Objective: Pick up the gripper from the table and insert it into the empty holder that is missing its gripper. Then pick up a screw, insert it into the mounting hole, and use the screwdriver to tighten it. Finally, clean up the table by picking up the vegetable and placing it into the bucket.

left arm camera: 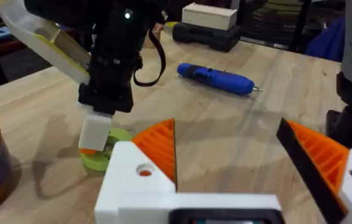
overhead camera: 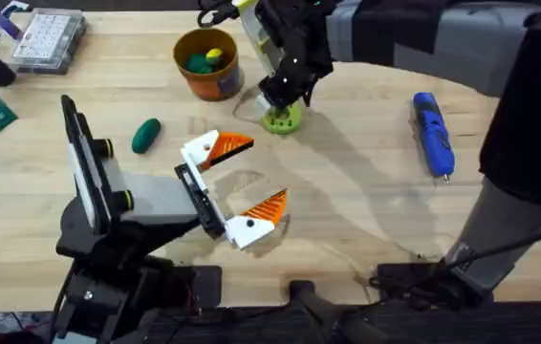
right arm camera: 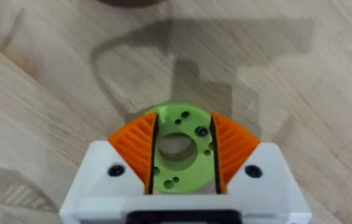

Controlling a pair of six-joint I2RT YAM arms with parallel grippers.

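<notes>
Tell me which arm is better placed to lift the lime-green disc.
Right. The right gripper already has its fingers against both sides of the disc, while the left gripper sits open, away from it.

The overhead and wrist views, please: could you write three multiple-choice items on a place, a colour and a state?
1. Where is the vegetable?
A. on the table
B. in the bucket
C. in a hand

2. What colour is the screwdriver?
A. red
B. blue
C. white

3. The right hand is
A. wide open over bare wood
B. holding the screwdriver
C. shut on the green disc

Key: 1 A, it lies on wood left of the bucket. 2 B, bright blue body. 3 C, orange pads press both its sides.
</notes>
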